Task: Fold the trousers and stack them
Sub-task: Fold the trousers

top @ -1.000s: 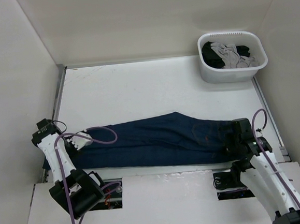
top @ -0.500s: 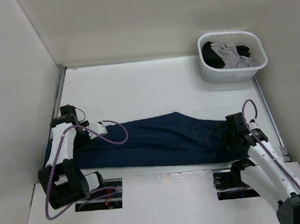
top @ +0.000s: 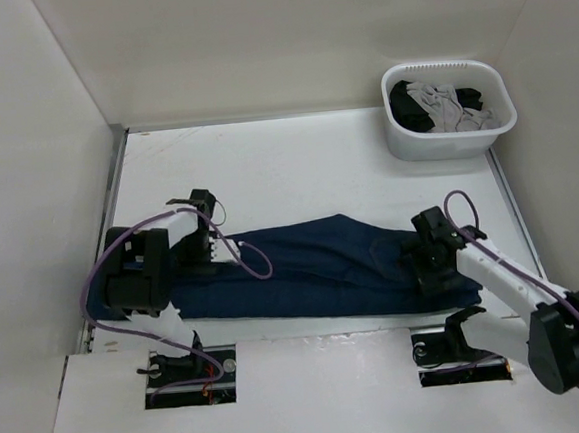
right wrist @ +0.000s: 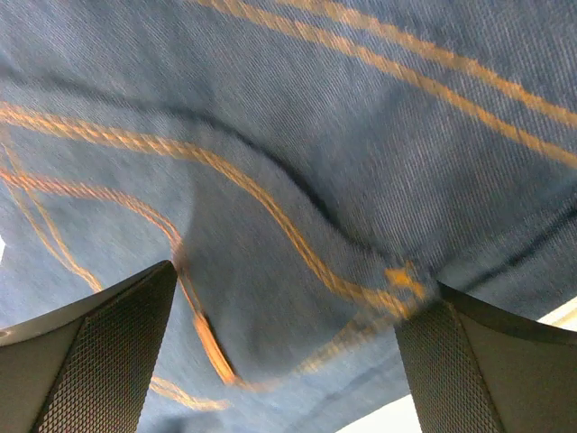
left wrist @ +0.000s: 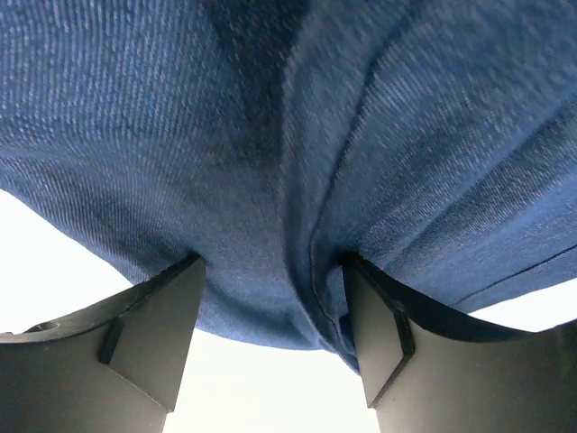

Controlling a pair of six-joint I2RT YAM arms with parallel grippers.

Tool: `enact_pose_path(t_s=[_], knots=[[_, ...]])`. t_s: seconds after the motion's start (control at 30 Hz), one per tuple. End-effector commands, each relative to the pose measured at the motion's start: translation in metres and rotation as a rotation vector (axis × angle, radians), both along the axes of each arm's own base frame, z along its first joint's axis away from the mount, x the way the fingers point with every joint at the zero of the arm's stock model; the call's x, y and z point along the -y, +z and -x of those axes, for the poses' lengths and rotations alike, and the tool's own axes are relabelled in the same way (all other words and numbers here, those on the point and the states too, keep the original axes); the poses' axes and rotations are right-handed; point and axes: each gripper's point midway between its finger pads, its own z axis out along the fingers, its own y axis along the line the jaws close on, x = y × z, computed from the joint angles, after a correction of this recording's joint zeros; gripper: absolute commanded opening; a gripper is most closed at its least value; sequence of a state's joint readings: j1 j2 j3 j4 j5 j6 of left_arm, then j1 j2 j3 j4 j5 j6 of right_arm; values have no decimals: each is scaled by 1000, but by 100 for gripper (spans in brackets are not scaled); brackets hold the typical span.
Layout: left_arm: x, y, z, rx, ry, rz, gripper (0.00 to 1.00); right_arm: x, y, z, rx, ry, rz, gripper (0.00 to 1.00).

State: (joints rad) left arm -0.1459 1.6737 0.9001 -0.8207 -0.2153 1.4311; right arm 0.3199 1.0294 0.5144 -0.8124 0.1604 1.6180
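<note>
The dark navy jeans (top: pixel 303 266) lie folded lengthwise along the near part of the table, waist to the right and leg ends to the left. My left gripper (top: pixel 209 245) is down on the leg ends. In the left wrist view its jaws (left wrist: pixel 270 271) stand apart, with the denim hem (left wrist: pixel 270 180) bunched between them. My right gripper (top: pixel 425 261) is down on the waist end. In the right wrist view its jaws (right wrist: pixel 297 280) are wide apart over denim with orange stitching (right wrist: pixel 270 207).
A white basket (top: pixel 443 66) holding grey and black garments (top: pixel 446 104) stands at the back right. White walls close in the table on the left, back and right. Purple cables loop over the left arm and the jeans.
The left arm has moved further in and down onto the leg ends of the jeans, and the right has stayed at the waist. The jeans lie much as before.
</note>
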Motion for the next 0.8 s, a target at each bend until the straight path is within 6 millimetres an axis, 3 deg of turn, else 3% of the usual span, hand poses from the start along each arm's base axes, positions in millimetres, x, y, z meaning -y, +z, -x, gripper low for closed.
enact_pose_path(t_s=[0.0, 0.07, 0.2, 0.33, 0.5, 0.57, 0.63, 0.77], knots=[[25, -34, -42, 82, 24, 113, 62, 8, 28, -56, 124, -39, 50, 100], [31, -32, -79, 150, 78, 143, 62, 15, 39, -79, 135, -25, 104, 100], [44, -17, -151, 269, 195, 223, 62, 42, 38, -127, 94, -7, 173, 100], [49, -3, -195, 335, 227, 268, 62, 73, 51, -182, 100, 65, 290, 100], [41, 23, -244, 470, 246, 306, 66, 87, 69, -232, 145, 113, 336, 100], [33, 36, -249, 489, 283, 320, 67, 86, 76, -245, 164, 156, 331, 100], [26, 48, -234, 459, 315, 344, 67, 77, 80, -244, 178, 201, 305, 100], [3, 59, -180, 381, 410, 349, 68, 65, 69, -199, 158, 134, 198, 100]])
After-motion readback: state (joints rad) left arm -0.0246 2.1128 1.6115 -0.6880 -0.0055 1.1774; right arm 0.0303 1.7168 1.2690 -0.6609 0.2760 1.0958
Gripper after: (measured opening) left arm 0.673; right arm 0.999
